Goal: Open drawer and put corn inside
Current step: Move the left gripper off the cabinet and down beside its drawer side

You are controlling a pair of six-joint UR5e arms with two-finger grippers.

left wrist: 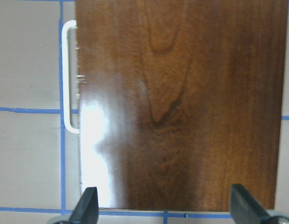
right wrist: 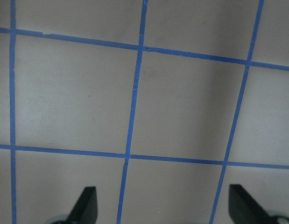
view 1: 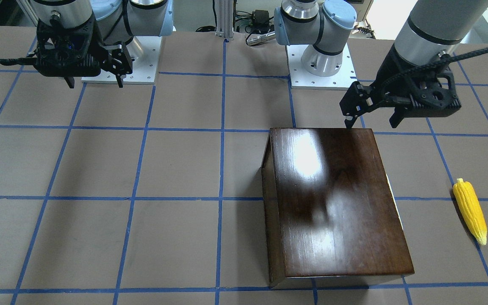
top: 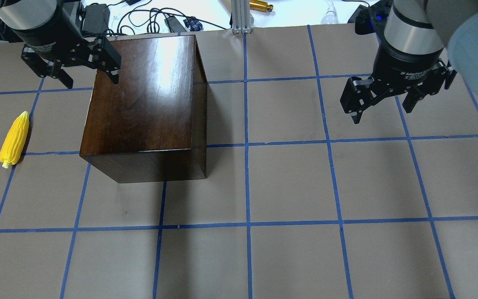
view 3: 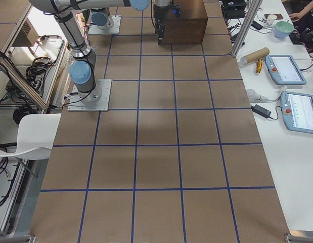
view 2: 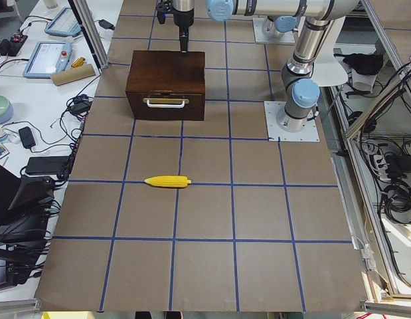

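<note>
Presently we list: drawer (view 2: pixel 192 107), shut, pull by metal handle (view 2: pixel 166 102); corn (top: pixel 14 139), likely light, rigid, pinch mid-cob; left hand (top: pixel 91 81), right hand (top: pixel 382 115) spread, empty.

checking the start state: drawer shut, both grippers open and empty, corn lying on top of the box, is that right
No. The corn lies on the table beside the box, apart from it, not on top, as the overhead exterior view shows. The drawer is shut, and the left gripper and right gripper are open and empty.
</note>
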